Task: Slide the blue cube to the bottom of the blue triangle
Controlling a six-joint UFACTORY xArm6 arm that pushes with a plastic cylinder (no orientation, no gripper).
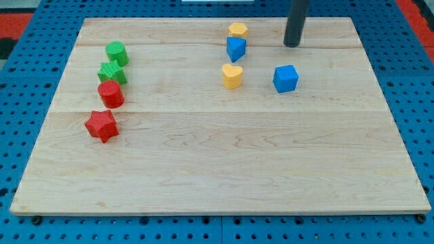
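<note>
The blue cube (285, 78) sits on the wooden board in the upper right part of the view. The blue triangle (235, 49) stands to its upper left, just below a yellow hexagon block (237, 29). A yellow heart (232, 76) lies directly below the blue triangle, left of the cube. My tip (292, 45) rests on the board above the blue cube, slightly to its right, with a gap between them. It is to the right of the blue triangle.
At the view's left, a column of blocks: green cylinder (116, 53), green star (111, 72), red cylinder (110, 93), red star (102, 125). The wooden board (217, 169) lies on a blue pegboard surface.
</note>
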